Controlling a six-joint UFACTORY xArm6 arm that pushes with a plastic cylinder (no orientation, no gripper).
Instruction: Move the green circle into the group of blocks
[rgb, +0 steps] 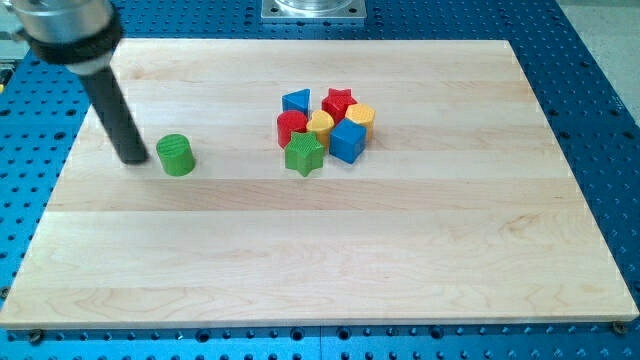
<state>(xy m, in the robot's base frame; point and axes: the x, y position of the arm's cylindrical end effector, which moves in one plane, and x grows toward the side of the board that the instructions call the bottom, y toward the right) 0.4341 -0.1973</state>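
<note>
The green circle stands alone on the left part of the wooden board. My tip rests on the board just to the view's left of the green circle, very close to it. The group sits a little above the view's centre: a blue triangle, a red star, a yellow hexagon, a red circle, a yellow heart, a blue cube and a green star. They are packed together.
The board lies on a blue perforated table. A metal mounting plate sits at the view's top beyond the board's edge.
</note>
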